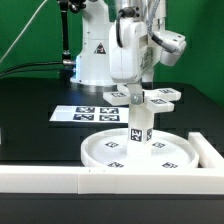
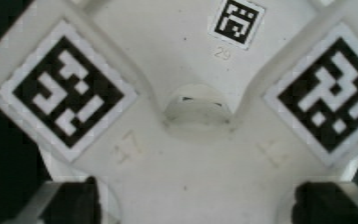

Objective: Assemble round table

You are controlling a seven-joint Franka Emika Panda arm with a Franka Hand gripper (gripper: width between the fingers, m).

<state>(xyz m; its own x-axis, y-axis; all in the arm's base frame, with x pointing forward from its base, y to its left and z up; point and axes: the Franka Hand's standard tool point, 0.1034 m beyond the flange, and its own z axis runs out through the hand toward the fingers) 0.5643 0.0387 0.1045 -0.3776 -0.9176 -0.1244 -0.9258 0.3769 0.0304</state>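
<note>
The large rimmed round disc (image 1: pixel 140 152) lies flat on the black table near the front. The short cylindrical post (image 1: pixel 138 126) stands upright at its middle. The flat cross-shaped piece (image 1: pixel 150 98) lies level at the top of the post; I cannot tell if it touches it. My gripper (image 1: pixel 134 90) comes down from above and is shut on the cross-shaped piece. In the wrist view the cross-shaped piece (image 2: pixel 179 110) fills the picture with its tags and an open notch between two of its arms. My gripper (image 2: pixel 194 205) holds it between the two dark fingers (image 2: pixel 60 202). The post is partly hidden there.
The marker board (image 1: pixel 84 112) lies flat behind the disc toward the exterior view's left. A long white wall (image 1: pixel 60 178) runs along the front edge and turns back on the exterior view's right (image 1: pixel 207 150). The arm's white base (image 1: pixel 95 55) stands at the back.
</note>
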